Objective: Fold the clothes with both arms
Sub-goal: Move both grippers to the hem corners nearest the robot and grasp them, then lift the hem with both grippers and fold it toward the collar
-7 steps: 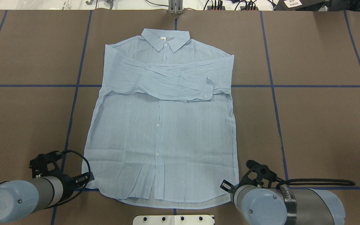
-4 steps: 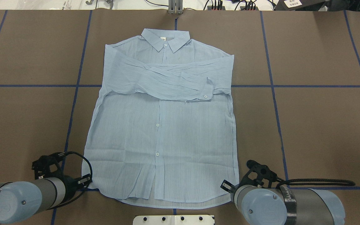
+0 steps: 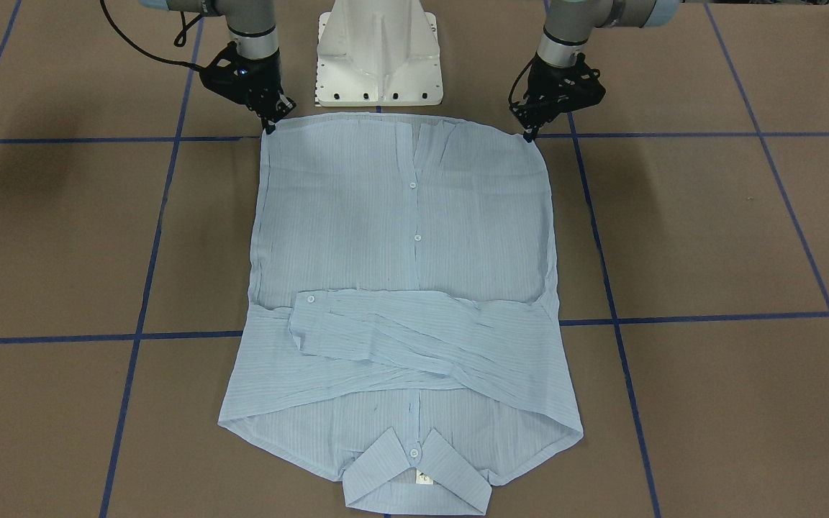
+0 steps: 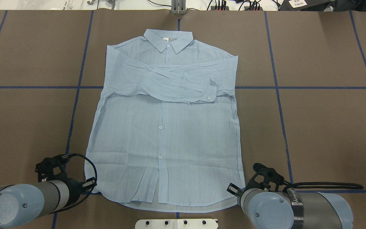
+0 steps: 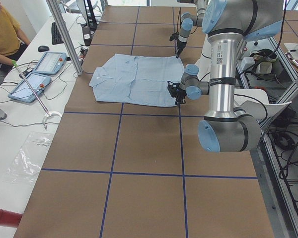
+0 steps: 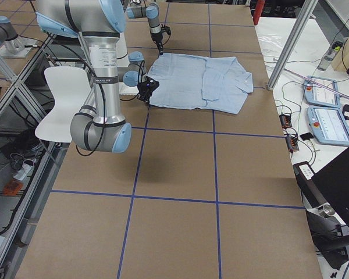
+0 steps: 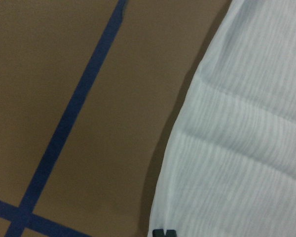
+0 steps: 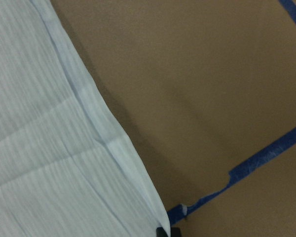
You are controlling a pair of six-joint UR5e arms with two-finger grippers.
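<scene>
Fingertips (image 7: pixel 164 232) nearly cut off in both wrist views; no jaw gap on left gripper (image 3: pixel 529 134) or right gripper (image 3: pixel 269 128). Each tip sits at a hem corner of the shirt (image 3: pixel 400 237). Shirt flat on table (image 3: pixel 709 230), sleeves crossed, collar farthest from robot.

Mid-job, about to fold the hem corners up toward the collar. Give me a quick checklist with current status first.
1. Left tool at its corner of the shirt: ok.
2. Right tool at the other corner: ok.
3. Either tool shut on fabric: ok, both.
4. Sleeves folded across the chest: ok.
5. Hem lying flat: not ok, creases beside the buttons.
6. Collar flat: ok.
</scene>
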